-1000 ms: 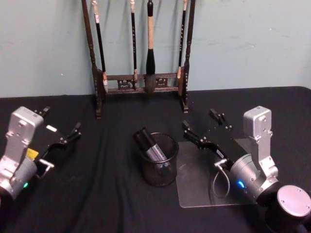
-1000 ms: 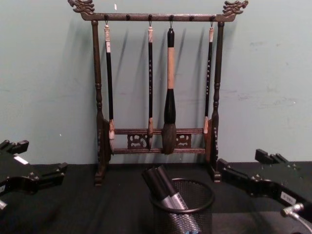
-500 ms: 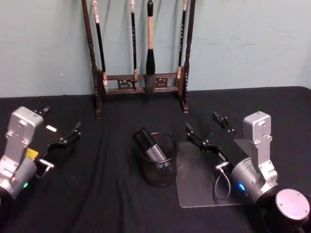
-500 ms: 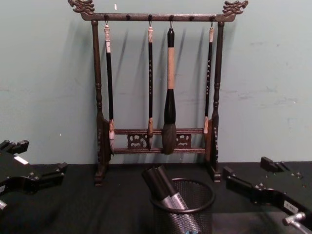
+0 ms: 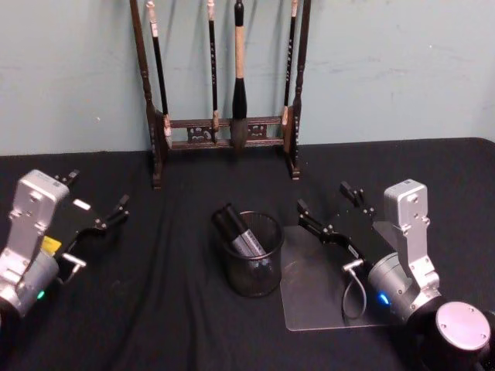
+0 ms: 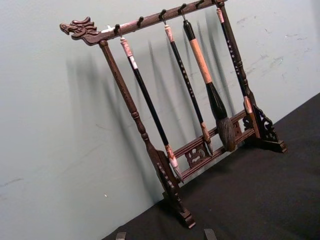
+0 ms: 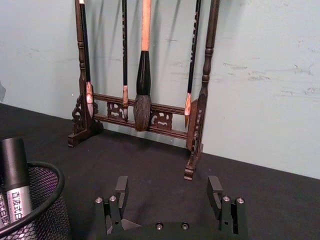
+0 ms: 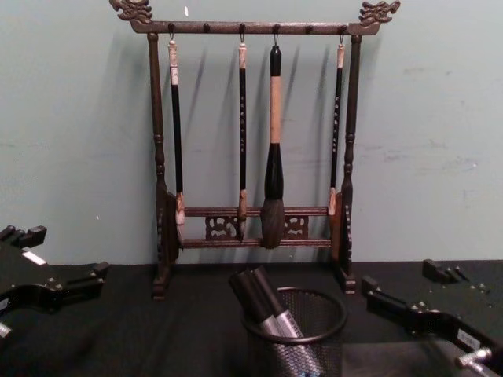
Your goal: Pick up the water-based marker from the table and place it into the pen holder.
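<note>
The pen holder (image 5: 253,267), a round black wire-mesh cup, stands mid-table. The water-based marker (image 5: 238,230), with a black cap and silver body, leans inside it with its cap above the rim. From the chest, the marker (image 8: 263,302) rises out of the pen holder (image 8: 330,310). My right gripper (image 5: 323,197) hovers open and empty to the right of the holder, a short gap away. The right wrist view has its fingers (image 7: 121,189) spread, with the pen holder (image 7: 56,176) and marker (image 7: 15,165) off to one side. My left gripper (image 5: 99,192) is open and empty, far to the left.
A tall dark wooden brush rack (image 5: 224,124) with several hanging brushes stands against the back wall behind the holder. A clear plastic sheet (image 5: 309,297) lies on the black tablecloth under my right gripper.
My right gripper has barely moved, still to the right of the pen holder. The left arm, holder and marker have not moved.
</note>
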Tool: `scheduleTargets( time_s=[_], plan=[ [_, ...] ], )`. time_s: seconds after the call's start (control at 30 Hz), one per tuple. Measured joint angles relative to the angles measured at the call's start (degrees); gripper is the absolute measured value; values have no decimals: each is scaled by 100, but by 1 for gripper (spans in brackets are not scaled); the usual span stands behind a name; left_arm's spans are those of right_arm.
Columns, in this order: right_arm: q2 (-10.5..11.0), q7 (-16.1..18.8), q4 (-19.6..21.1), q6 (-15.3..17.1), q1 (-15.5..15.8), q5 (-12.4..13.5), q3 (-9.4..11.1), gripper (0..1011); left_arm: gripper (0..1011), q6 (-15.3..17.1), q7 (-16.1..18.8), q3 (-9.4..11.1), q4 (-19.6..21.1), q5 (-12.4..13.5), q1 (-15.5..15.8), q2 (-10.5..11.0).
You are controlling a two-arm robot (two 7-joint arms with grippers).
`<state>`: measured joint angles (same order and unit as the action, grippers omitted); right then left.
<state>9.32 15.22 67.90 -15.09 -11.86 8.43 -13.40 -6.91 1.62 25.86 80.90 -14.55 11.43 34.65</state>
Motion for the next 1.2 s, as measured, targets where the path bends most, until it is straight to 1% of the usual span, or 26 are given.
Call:
scheduleTargets(
  time_s=[1.2],
  plan=[
    [10, 37, 20, -13, 10, 53, -7, 1002, 1009, 0, 0, 0, 0, 0, 0, 0]
  ],
)
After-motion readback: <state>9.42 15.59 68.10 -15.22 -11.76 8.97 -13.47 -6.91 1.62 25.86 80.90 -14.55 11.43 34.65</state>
